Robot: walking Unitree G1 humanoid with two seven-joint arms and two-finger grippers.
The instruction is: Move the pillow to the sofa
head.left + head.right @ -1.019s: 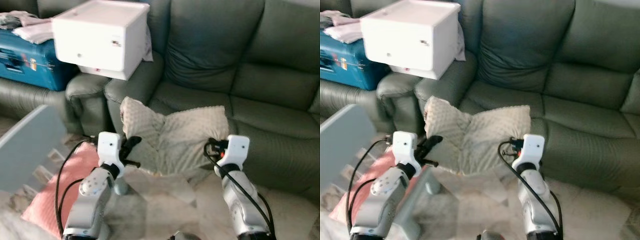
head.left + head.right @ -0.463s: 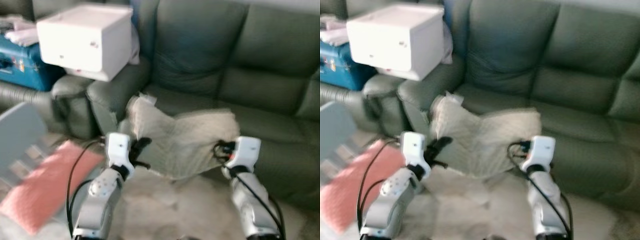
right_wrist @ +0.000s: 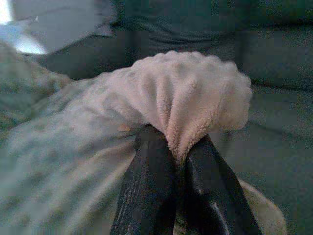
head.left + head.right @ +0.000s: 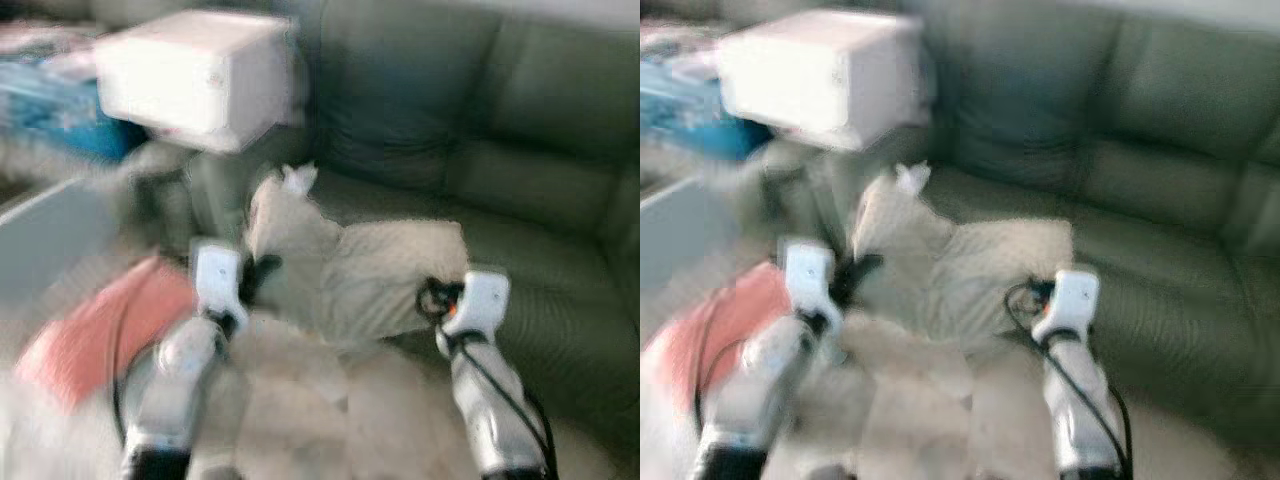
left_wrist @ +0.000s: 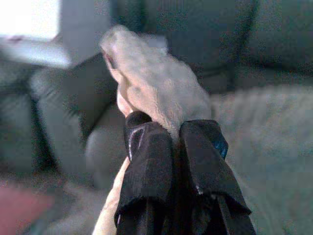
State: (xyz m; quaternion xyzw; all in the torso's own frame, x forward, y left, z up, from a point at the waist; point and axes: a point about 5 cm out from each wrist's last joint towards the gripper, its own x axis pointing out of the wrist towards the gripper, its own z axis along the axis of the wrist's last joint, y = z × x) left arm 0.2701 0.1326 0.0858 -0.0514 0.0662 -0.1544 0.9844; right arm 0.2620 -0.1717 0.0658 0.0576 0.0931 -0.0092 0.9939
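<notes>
Both silver arms reach forward toward the sofa (image 4: pixel 480 170), side by side and apart, wrists raised. The left tool (image 4: pixel 262 272) is at the pillow (image 4: pixel 380 280)'s left edge; its two black fingers (image 5: pixel 146 166) are pressed together with a fold of pillow fabric pinched between them. The right tool (image 3: pixel 173 147) is at the pillow's right edge, fingers likewise clamped on a bunched corner. Black cables loop from each wrist along the forearm. The head views are blurred.
</notes>
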